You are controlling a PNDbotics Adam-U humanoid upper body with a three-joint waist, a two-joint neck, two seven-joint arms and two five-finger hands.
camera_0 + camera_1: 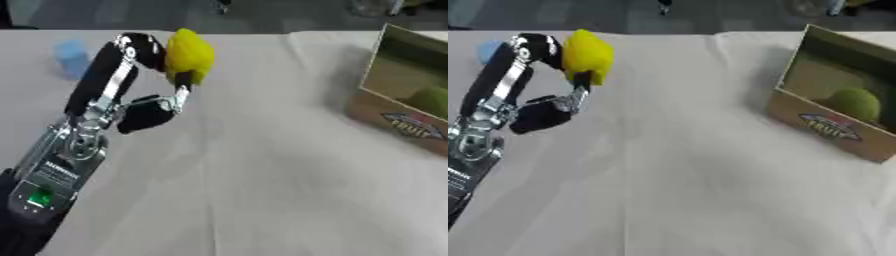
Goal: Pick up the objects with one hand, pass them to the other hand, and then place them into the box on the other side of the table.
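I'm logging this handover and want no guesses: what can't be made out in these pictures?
- Right hand: in neither view, so its state is unknown.
- Blue object: blurred; in the right eye view the left hand partly covers it.
- Yellow object: its near side is hidden by curled fingers; its kind is unclear.
- Box: cut by the right edge; its front wall hides the floor under the green object.
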